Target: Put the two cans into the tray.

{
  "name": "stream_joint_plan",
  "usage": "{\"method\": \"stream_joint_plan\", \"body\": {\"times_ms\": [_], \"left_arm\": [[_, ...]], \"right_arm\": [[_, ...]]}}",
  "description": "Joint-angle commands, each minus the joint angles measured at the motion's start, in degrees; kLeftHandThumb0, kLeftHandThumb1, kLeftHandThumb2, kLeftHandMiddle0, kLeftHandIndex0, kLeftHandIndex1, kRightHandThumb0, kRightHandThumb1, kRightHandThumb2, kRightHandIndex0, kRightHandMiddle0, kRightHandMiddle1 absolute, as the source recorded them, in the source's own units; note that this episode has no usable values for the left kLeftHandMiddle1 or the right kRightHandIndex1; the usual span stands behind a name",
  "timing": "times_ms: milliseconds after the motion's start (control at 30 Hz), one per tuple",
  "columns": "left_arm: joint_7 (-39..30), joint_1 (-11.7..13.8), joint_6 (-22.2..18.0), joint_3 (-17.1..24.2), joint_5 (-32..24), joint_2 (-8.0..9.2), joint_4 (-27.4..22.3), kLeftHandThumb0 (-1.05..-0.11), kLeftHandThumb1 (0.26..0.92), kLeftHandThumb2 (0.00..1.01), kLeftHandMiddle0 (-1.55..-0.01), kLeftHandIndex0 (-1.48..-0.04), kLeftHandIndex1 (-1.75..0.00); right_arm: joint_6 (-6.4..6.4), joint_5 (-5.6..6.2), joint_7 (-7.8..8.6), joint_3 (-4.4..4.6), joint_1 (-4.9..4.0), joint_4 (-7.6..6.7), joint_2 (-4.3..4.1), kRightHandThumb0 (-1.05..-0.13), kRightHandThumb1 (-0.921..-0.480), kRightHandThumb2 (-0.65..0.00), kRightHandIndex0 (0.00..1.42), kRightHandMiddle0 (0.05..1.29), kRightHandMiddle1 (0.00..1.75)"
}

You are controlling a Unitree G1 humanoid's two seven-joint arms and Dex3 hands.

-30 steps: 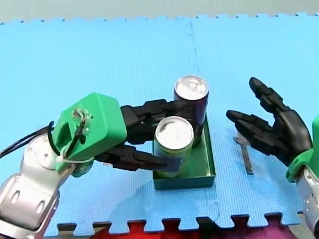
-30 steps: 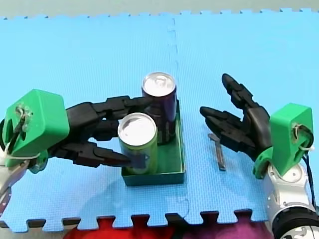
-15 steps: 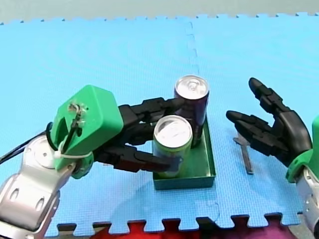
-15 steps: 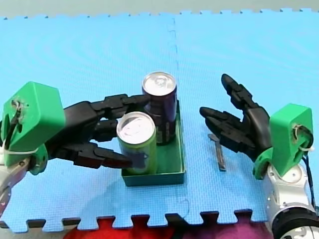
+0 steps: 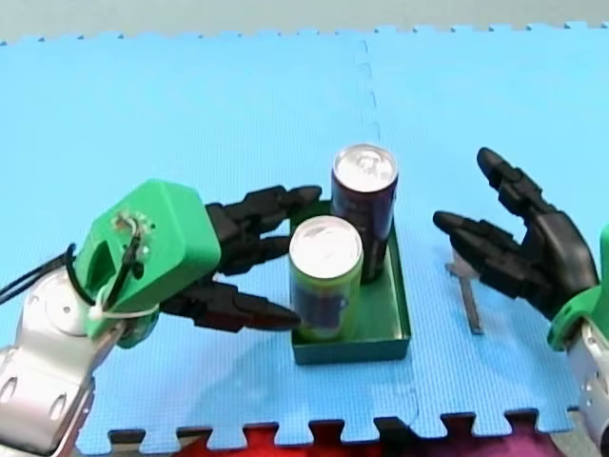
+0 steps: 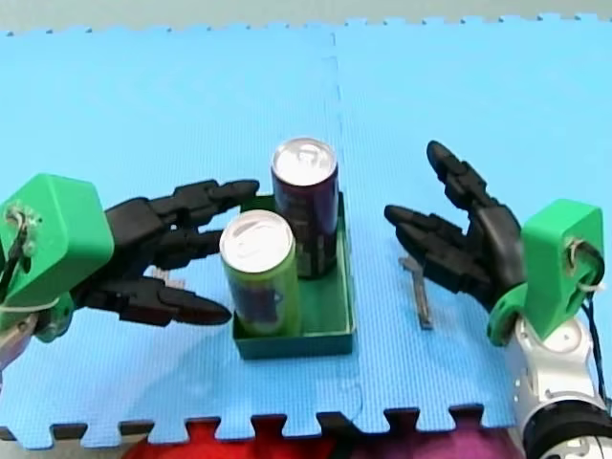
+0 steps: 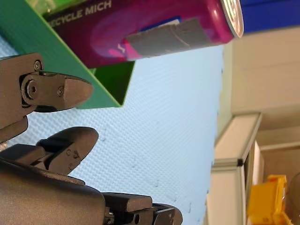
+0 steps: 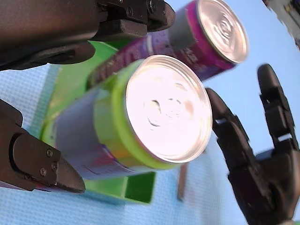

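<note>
— Where do your two head views sit?
— High up, facing forward and down at the blue mat (image 5: pixel 190 105). They stand a little apart, so you get the same tray (image 6: pixel 296 341), green can (image 5: pixel 325 286) and purple can (image 5: pixel 364 205) in both.
— And your wrist views?
— Very near and tilted. The first skims along the mat beside the purple can; the second faces the green can's top. Both share the purple can and the tray.

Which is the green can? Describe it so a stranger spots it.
On the blue foam mat sits a green tray holding two upright cans. The green can stands nearer the robot, before the purple can. Only its body is lime green.
</note>
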Motion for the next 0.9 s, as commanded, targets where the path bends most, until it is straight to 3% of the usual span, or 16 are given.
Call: {"method": "stream_joint_plan", "body": {"times_ms": [0, 300, 567, 867], "left_arm": [[0.22, 0.43, -1.12, 0.50, 0.31, 0.56, 0.28, -1.036, 0.726, 0.00, -0.29, -0.11, 0.00], [-0.69, 0.86, -3.24, 1.21, -0.21, 0.54, 1.16, -1.048, 0.732, 0.00, -0.29, -0.12, 0.00], [-0.67, 1.32, -3.91, 1.57, -0.24, 0.80, 1.46, -1.048, 0.741, 0.00, -0.30, -0.12, 0.00], [-1.09, 3.06, -6.17, 5.29, -1.55, 3.12, 2.93, -1.048, 0.742, 0.00, -0.32, -0.13, -0.01]], "right_arm": [[0.24, 0.34, 0.33, -0.33, -0.24, 0.18, -0.37, -1.048, -0.921, -0.358, 0.60, 0.16, 0.00], [0.19, 0.16, 0.42, -0.48, -0.35, 0.27, -0.45, -1.048, -0.921, -0.338, 0.60, 0.15, 0.00], [-0.18, -0.37, 0.00, -0.10, -0.19, 0.05, -0.56, -1.048, -0.921, -0.330, 0.61, 0.15, 0.00], [-0.29, -0.50, -0.07, -0.15, -0.44, 0.44, -0.66, -1.048, -0.921, -0.331, 0.62, 0.16, 0.00]]}}
